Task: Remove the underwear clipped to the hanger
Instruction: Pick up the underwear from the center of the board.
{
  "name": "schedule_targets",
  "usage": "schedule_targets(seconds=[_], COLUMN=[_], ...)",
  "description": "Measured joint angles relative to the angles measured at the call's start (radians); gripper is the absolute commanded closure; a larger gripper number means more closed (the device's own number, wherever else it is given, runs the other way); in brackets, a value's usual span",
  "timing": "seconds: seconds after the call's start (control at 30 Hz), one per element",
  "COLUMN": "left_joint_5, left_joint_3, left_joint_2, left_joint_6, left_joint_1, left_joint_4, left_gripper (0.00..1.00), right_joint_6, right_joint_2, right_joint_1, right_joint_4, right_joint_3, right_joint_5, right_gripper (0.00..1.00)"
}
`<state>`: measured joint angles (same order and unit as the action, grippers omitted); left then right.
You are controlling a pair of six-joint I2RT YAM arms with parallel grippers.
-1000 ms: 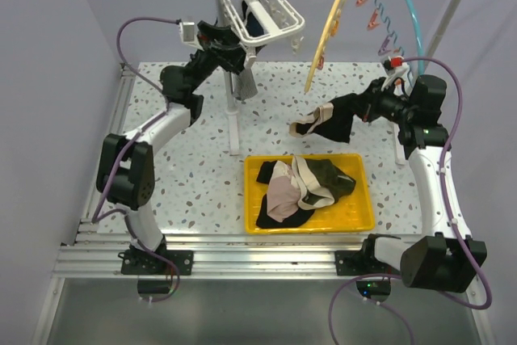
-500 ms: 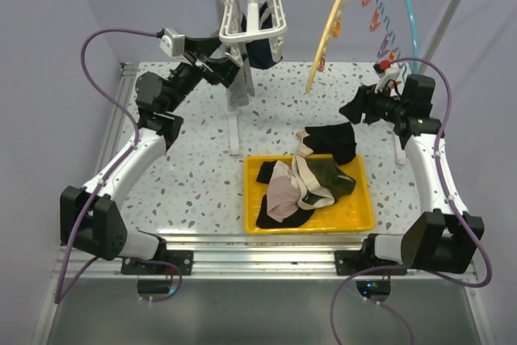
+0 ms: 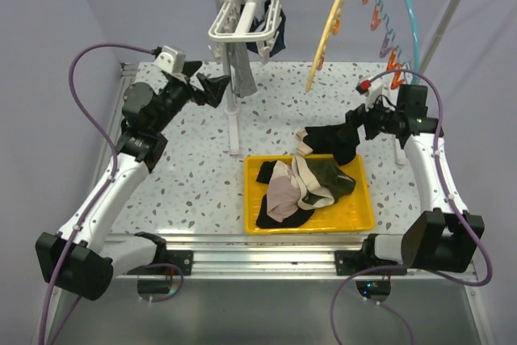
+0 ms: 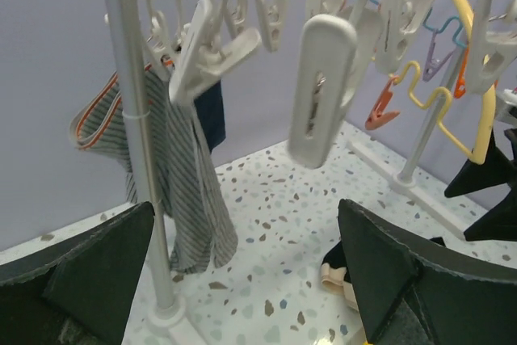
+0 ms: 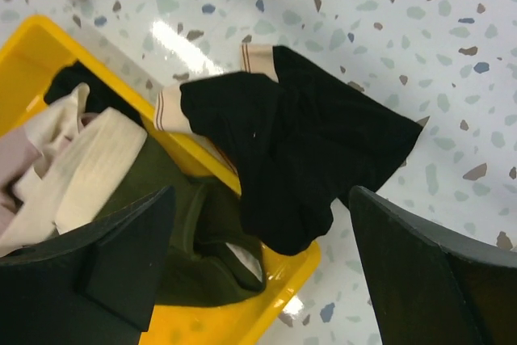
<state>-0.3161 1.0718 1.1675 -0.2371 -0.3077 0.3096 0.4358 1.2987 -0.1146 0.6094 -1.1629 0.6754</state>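
A white clip hanger (image 3: 246,7) hangs from the rail, with grey striped underwear (image 3: 240,73) and a navy piece (image 3: 273,31) clipped to it. My left gripper (image 3: 210,85) stands open just left of the striped piece, not touching it. The left wrist view shows the striped underwear (image 4: 184,179) beside the rack pole (image 4: 139,143), the navy piece (image 4: 212,111) behind it, and my open left gripper (image 4: 250,280) empty. Black underwear (image 3: 329,141) lies draped over the far rim of the yellow tray (image 3: 311,227). Just above it my right gripper (image 3: 355,124) stands open; the same black underwear (image 5: 311,139) lies loose under the empty right gripper (image 5: 266,260).
Black, pale pink, cream and olive garments (image 3: 300,187) lie piled in the tray. A yellow hanger (image 3: 334,22) and a teal hanger (image 3: 414,26) with coloured clips hang from the rail on the right. The rack's upright pole (image 3: 233,123) stands between my arms.
My right gripper opened and let go of the black underwear, which dropped onto the tray's far rim. My left arm drew back leftwards from the white hanger, which swung upright.
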Motion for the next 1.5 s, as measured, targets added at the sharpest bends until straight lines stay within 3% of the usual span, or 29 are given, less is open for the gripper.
schedule_targets(seconds=[0.3,0.73,0.87,0.97,1.0,1.03,1.1,1.23,1.5], left_joint_5=[0.154,0.398,0.450,0.475,0.482,0.491,0.509,0.534,0.575], left_joint_3=[-0.018,-0.040,-0.042,-0.055,-0.058,-0.063,-0.072,-0.102,-0.211], left_joint_2=[-0.126,-0.250,-0.283,-0.314,-0.323,-0.333,-0.354,-0.402,-0.556], left_joint_6=[0.077,0.065,0.038,0.019,0.012,0.008,-0.007,-0.034,-0.093], left_joint_1=[0.000,0.000,0.000,0.000,0.000,0.000,0.000,0.000,0.000], left_joint_4=[-0.237,-0.487,-0.528,-0.544,-0.554,-0.563,-0.581,-0.616,-0.682], left_gripper=[0.00,0.00,0.00,0.00,0.00,0.00,0.00,0.00,0.00], right_joint_6=[0.343,0.383,0.373,0.365,0.361,0.358,0.351,0.349,0.389], right_joint_2=[0.060,0.266,0.294,0.312,0.319,0.327,0.338,0.338,0.161], right_joint_1=[0.145,0.300,0.309,0.310,0.310,0.310,0.310,0.310,0.310], right_joint_4=[0.187,0.101,0.074,0.061,0.060,0.060,0.060,0.087,0.213], right_joint_3=[0.003,-0.021,-0.021,-0.024,-0.028,-0.033,-0.040,-0.064,-0.166], right_joint_5=[-0.076,-0.290,-0.324,-0.330,-0.330,-0.330,-0.329,-0.317,-0.229], right_gripper=[0.08,0.23,0.35,0.55,0.72,0.79,0.89,1.00,1.00])
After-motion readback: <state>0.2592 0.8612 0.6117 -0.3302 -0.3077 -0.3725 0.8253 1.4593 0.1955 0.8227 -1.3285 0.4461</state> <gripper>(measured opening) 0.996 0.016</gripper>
